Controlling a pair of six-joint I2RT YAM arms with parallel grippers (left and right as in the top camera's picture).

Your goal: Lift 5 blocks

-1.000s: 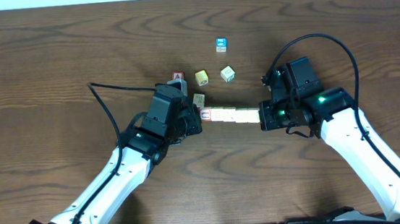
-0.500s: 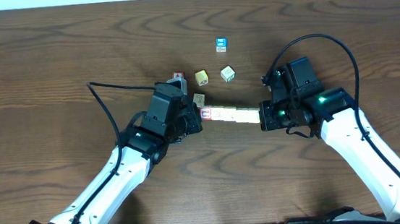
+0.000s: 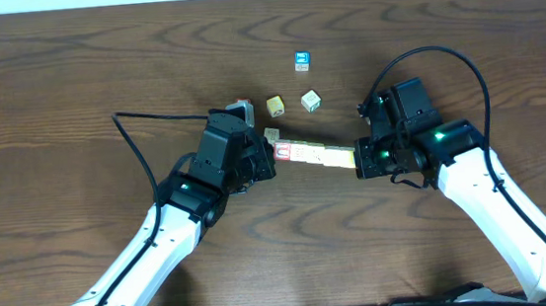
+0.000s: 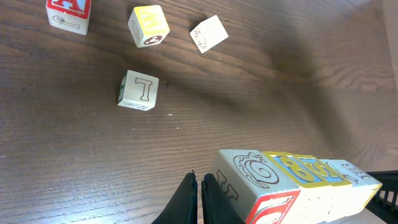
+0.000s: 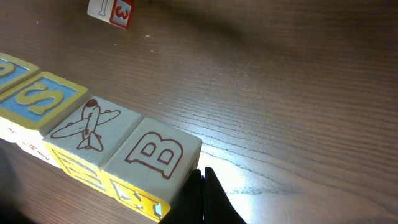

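Note:
A row of blocks (image 3: 313, 155) is squeezed end to end between my two grippers. My left gripper (image 3: 271, 157) is shut, its closed fingertips (image 4: 200, 182) pressed against the row's left end, where a red-faced block (image 4: 273, 208) sits. At the other end my right gripper (image 3: 358, 157) is also shut, its tips (image 5: 202, 175) against the block marked B (image 5: 155, 152). Beside that one come an airplane block (image 5: 93, 127) and a yellow-blue S block (image 5: 40, 96). The row is held well above the wood, with a shadow under it.
Loose cubes lie beyond the row: a red A cube (image 3: 241, 106), a yellow one (image 3: 275, 105), a cream one (image 3: 310, 100), an L cube (image 3: 270, 134) close to my left gripper, and a blue one (image 3: 301, 61) farther back.
My left arm and the row's left end have shifted slightly toward the far side of the table. The right arm has stayed put. Both grippers remain shut.

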